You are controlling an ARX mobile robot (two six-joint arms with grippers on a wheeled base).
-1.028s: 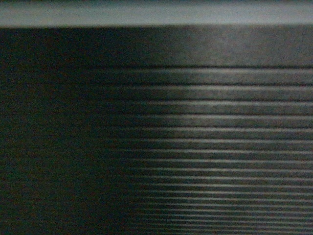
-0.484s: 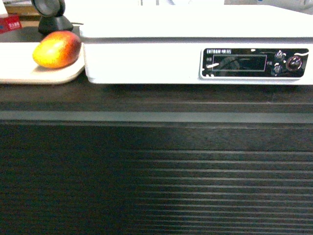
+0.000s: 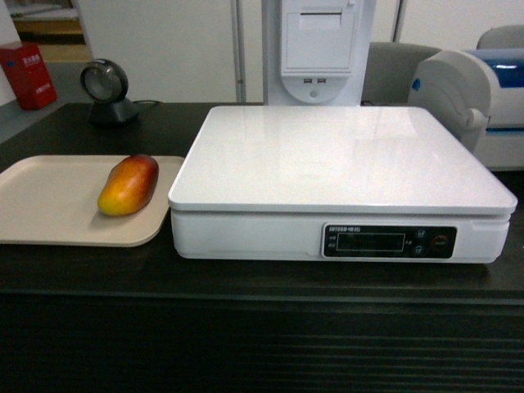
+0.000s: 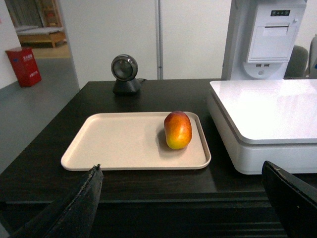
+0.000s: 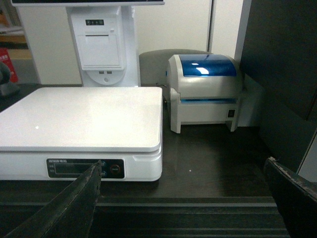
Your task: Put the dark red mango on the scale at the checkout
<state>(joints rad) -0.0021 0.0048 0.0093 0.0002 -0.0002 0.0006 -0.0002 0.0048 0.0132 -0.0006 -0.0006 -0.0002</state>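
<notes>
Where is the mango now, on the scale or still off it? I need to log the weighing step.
Off it. The dark red mango lies on the beige tray left of the scale, whose platform is bare.

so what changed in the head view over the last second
The head camera rose: a second ago it saw only the ribbed front of the checkout, now it looks down on the countertop. Nothing was grasped or let go. Since half a second ago the dark red mango lies in the same spot on the beige tray, left of the empty scale. Both grippers' fingers are spread and hold nothing.
</notes>
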